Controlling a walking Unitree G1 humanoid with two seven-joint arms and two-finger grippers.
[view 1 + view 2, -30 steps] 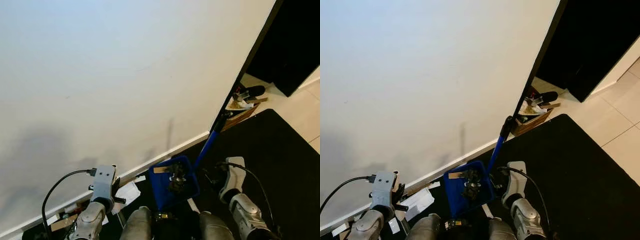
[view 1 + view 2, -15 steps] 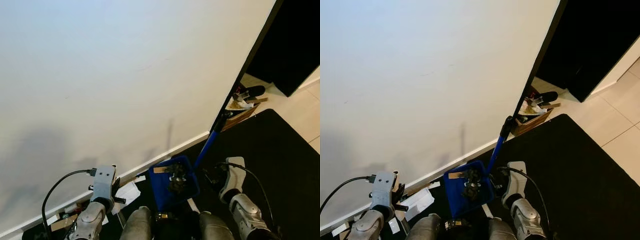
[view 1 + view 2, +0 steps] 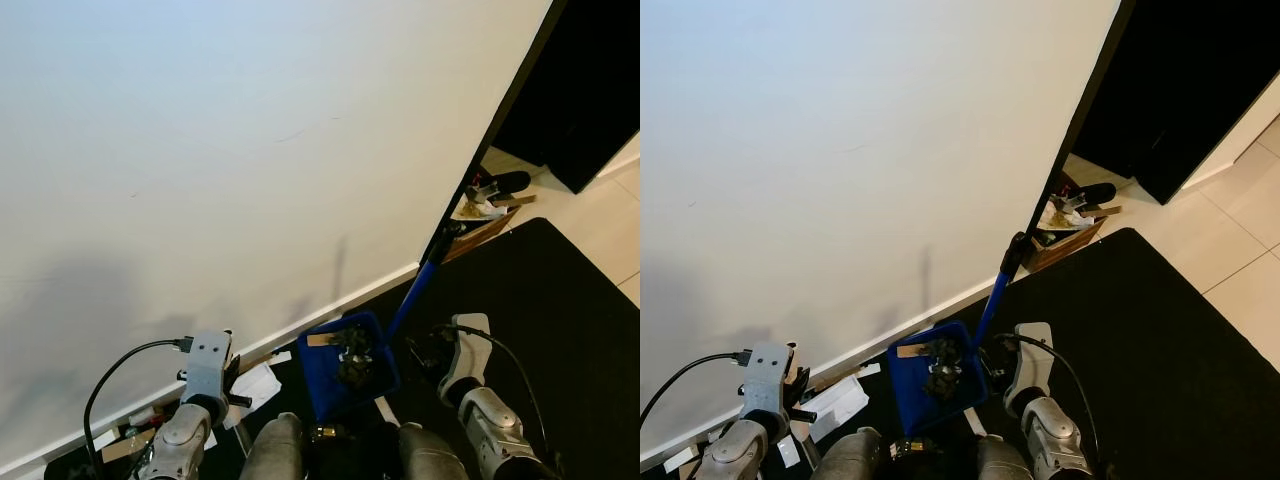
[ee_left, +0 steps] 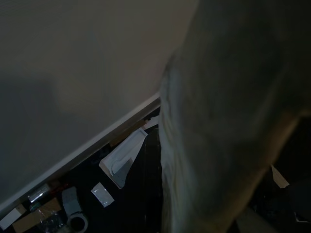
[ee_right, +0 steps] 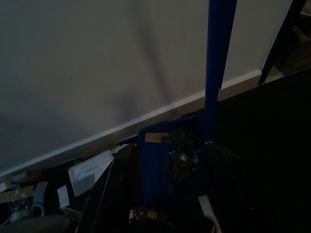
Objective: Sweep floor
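Blue plastic dustpan (image 3: 345, 368) holds dark clumped debris; claw states cannot be told.

A black floor mat (image 3: 560, 330) is laid over pale tiles (image 3: 610, 215); white paper scraps (image 3: 255, 385) and a blue dustpan (image 3: 345, 365) are seen along its wall edge.

You won't find any lettering, label, brand, number or sign that can be read here. The white scraps of paper (image 3: 255, 385) on the floor by the wall are too small and blurred to show print, and the blue dustpan (image 3: 345, 365) carries no visible marking.
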